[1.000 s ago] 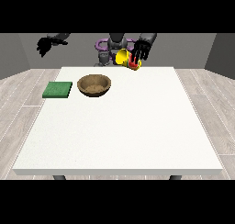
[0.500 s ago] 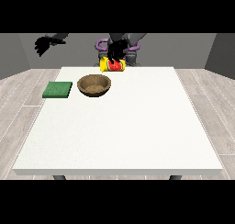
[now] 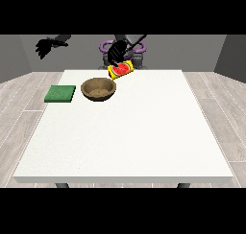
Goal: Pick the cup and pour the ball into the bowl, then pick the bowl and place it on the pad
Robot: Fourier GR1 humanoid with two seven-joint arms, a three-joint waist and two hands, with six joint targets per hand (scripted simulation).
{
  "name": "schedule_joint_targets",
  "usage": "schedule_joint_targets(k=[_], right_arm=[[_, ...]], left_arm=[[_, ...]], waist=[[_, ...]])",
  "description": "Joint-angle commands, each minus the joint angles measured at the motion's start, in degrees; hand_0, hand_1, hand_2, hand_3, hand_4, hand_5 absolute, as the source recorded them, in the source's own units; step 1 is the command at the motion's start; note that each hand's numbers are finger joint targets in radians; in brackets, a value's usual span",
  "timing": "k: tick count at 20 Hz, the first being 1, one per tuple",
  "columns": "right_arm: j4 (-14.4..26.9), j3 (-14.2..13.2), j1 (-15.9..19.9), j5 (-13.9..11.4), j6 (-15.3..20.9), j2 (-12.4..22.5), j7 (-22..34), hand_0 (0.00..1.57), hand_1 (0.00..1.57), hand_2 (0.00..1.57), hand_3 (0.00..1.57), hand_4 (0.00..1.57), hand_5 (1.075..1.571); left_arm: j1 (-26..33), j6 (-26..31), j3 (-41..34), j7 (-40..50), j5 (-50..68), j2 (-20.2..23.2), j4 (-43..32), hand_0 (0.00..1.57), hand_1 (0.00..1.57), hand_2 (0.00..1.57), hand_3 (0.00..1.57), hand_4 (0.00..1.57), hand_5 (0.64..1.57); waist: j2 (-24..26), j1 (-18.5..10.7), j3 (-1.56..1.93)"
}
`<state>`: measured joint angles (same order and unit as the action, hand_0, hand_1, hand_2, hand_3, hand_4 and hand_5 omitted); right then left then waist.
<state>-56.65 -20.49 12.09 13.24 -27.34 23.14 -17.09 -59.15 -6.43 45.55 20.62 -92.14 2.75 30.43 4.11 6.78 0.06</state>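
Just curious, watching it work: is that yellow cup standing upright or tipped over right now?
Tipped. The yellow cup is held in a black hand above the table, its red print facing the camera, beside the brown bowl.

Only one camera here, the front view. It sits across the white table [image 3: 125, 132] from the robot [image 3: 123, 48] and looks back at it from a raised spot, angled down, so the whole tabletop shows as a wide trapezoid filling the middle of the frame. The near edge runs along the lower part, with two table legs poking out underneath. The robot ends up small at the top centre, behind the far edge. It's set back a fair way, since wood-look floor shows down both sides and grey wall fills the upper corners. With no second view, nothing overlaps with anything.
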Motion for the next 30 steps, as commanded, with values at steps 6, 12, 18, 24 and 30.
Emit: schedule_joint_targets(k=[6,12,18,24,30], right_arm=[[-1.3,1.3,2.6,1.0,4.4,-3.5,6.6,0.0,0.0,0.0,0.0,0.0,1.567],[-1.0,-0.8,0.4,0.4,7.8,-3.3,4.9,0.0,0.0,0.0,0.0,0.25,1.567],[-3.4,1.1,3.4,0.6,7.9,-6.3,4.2,0.0,0.0,0.0,0.0,0.35,1.567],[-5.2,3.3,6.0,-2.7,16.2,-12.1,3.1,0.0,0.0,0.0,0.0,0.25,1.571],[-2.1,2.9,5.7,-4.2,22.4,-15.8,0.2,0.0,0.0,0.0,0.0,0.32,1.57]], left_arm=[[-1.0,-1.1,-5.2,-3.5,-0.8,3.0,3.4,1.45,1.45,1.57,1.57,1.54,1.136],[7.6,-15.3,-28.6,0.5,24.6,0.1,13.4,1.24,1.24,1.54,1.43,1.51,1.196],[19.2,-23.5,-38.5,-6.3,51.5,-2.7,22.7,0.0,0.0,0.0,0.0,0.42,1.561],[26.4,-18.2,-38.9,-22.3,77.1,-2.7,33.4,0.0,0.0,0.0,0.0,0.0,1.563],[33.6,-5.7,-40.3,-35.6,84.0,-1.6,36.4,0.0,0.0,0.0,0.0,0.0,1.564]], waist=[[0.2,-2.4,-0.1],[-0.8,-9.3,-0.76],[-8.4,-5.9,-1.69],[-11.2,-8.6,-0.67],[-13.3,-14.7,-0.09]])
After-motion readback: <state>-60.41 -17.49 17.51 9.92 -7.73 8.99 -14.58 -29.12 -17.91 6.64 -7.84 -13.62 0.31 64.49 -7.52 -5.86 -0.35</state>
